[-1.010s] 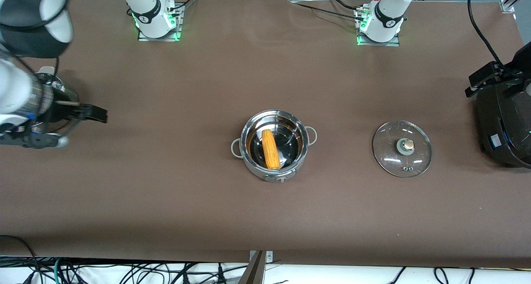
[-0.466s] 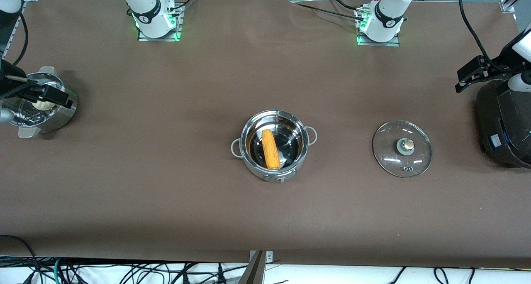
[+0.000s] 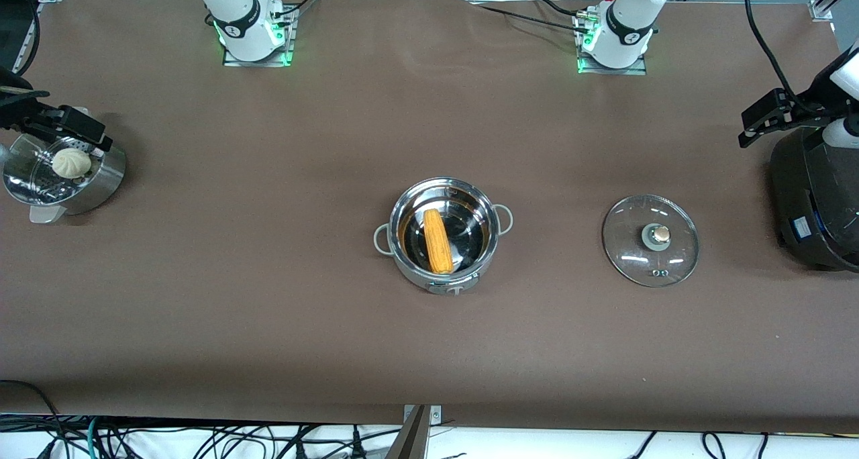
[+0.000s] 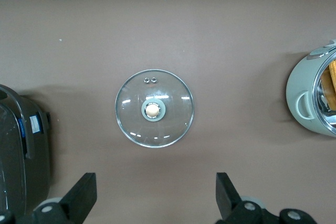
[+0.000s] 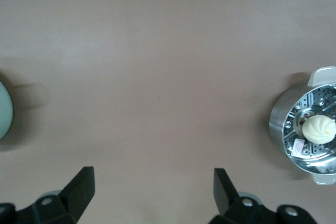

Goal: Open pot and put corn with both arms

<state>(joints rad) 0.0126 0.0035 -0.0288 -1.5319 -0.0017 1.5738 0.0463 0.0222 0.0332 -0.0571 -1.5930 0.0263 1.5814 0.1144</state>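
1. we see the corn lying flat inside the pot, near the middle of the tabletop. it looks like the job is done.
2. the corn looks stiff and bumpy, so we think it would not slip much. a good place to hold it would be across its middle.
3. the pot is shiny steel and looks hard and a bit heavy. we think its round wall is slippery, so the two little loop handles are the best spots to hold.
4. the glass lid is off the pot. it lies flat on the tabletop, well apart from the pot, toward the left arm's end. glass can break, so we would lift it by its small knob and set it down softly.
5. our left tool is open and holds nothing. it hangs above the big black cooker at the left arm's end.
6. our right tool is open too, and empty. it hangs over the steamer basket with the white bun in it, at the right arm's end.
7. both tools are well apart from the pot.
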